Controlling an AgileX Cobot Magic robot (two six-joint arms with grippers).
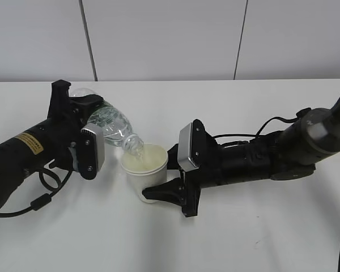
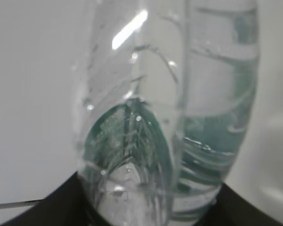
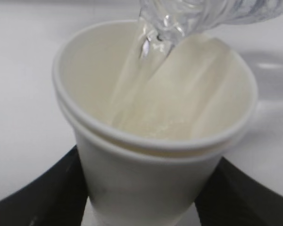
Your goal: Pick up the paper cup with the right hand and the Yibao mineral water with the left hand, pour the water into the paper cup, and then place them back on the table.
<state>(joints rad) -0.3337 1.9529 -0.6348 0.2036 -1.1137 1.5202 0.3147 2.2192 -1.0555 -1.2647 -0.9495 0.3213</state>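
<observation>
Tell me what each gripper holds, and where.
Left hand grips the Yibao mineral water around its body, tilted; right hand grips the paper cup near its base.

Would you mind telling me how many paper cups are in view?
2, it seems: one cup held in the right gripper, with a second rim nested inside it.

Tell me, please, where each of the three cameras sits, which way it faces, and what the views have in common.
Exterior view: in front of the table, looking down at a slant; both arms show, the left gripper tilting the bottle over the paper cup in the right gripper.
Left wrist view: on the left arm, facing along its black fingers at the bottle.
Right wrist view: on the right arm, facing the cup between its fingers.
Shared: exterior and right wrist views both show water pouring into the cup.
</observation>
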